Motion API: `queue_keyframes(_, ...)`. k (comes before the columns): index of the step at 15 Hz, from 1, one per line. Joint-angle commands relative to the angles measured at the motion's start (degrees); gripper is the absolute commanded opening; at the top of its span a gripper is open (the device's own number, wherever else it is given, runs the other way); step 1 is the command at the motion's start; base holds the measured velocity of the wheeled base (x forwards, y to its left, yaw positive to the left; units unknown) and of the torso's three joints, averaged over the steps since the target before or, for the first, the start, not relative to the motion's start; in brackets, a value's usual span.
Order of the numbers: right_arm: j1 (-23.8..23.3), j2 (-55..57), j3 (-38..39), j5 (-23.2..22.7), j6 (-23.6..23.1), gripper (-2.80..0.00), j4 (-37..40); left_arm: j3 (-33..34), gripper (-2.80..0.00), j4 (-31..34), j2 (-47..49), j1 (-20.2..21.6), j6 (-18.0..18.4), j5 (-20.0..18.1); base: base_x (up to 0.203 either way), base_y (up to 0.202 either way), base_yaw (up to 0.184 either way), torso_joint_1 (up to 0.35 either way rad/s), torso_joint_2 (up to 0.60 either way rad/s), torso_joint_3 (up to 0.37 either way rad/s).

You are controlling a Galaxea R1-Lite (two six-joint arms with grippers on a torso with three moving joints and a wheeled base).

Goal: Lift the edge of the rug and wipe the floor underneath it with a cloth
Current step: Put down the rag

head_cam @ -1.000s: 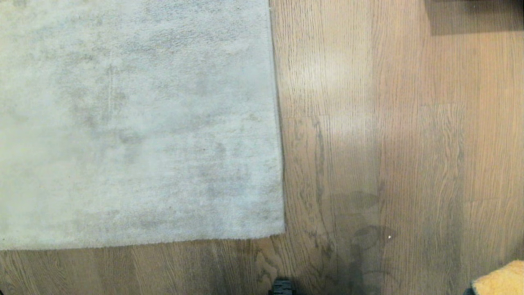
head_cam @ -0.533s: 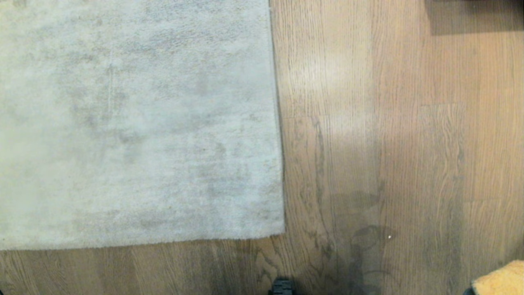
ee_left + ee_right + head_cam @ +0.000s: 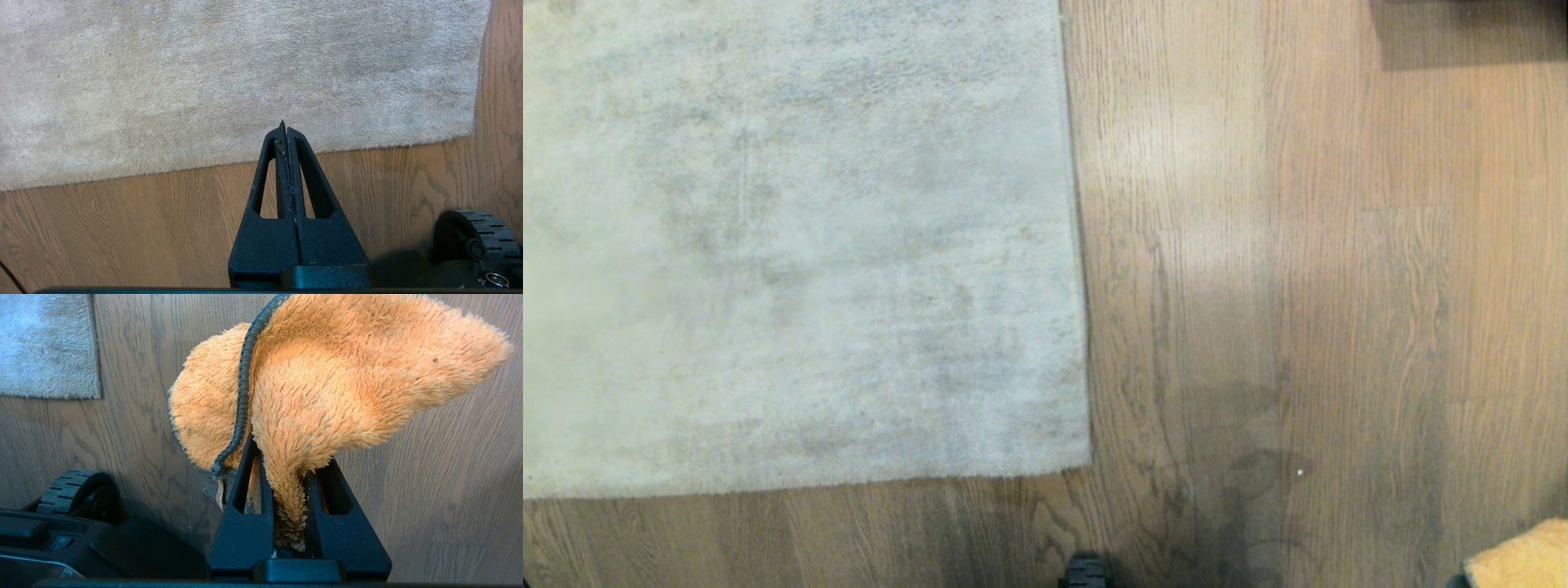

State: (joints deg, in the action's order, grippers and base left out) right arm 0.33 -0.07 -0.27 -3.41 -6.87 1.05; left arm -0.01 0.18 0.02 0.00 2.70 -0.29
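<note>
The light grey rug lies flat on the left, its near rug edge (image 3: 809, 487) and corner (image 3: 1086, 464) resting on the brown wood floor (image 3: 1339, 286). In the left wrist view my left gripper (image 3: 284, 131) is shut and empty, with only lint between its fingers; it hovers over the floor just short of the rug edge (image 3: 163, 173). My right gripper (image 3: 284, 457) is shut on the orange fluffy cloth (image 3: 327, 375) with dark edging, held above bare floor. The cloth (image 3: 1523, 559) peeks in at the head view's bottom right corner. Neither arm shows in the head view.
A black wheel of my base (image 3: 1086, 573) sits at the bottom middle, also seen as the wheel (image 3: 470, 241) and the wheel (image 3: 77, 490) in the wrist views. A dark shape (image 3: 1470, 33) lies at the far right. A white speck (image 3: 1299, 472) is on the floor.
</note>
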Motion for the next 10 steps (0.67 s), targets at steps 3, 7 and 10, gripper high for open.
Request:
queue_keyframes(3, 0.02, 0.07, 0.00, -0.02, -0.08, -2.80, 0.01, -0.04, -2.80, -0.01, -0.02, 0.00, 0.02, 0.03, 0.000, 0.000, 0.000, 0.000, 0.00, 0.000)
queue_keyframes(7, 0.02, 0.07, 0.00, -0.02, -0.08, -2.80, 0.01, 0.01, -2.80, -0.01, -0.02, 0.00, 0.02, 0.03, 0.000, 0.000, 0.000, 0.000, 0.00, 0.000)
queue_keyframes(10, 0.02, 0.07, 0.00, -0.02, -0.08, -2.80, 0.01, 0.01, -2.80, -0.01, -0.02, 0.00, 0.02, 0.03, 0.000, 0.000, 0.000, 0.000, 0.00, 0.000)
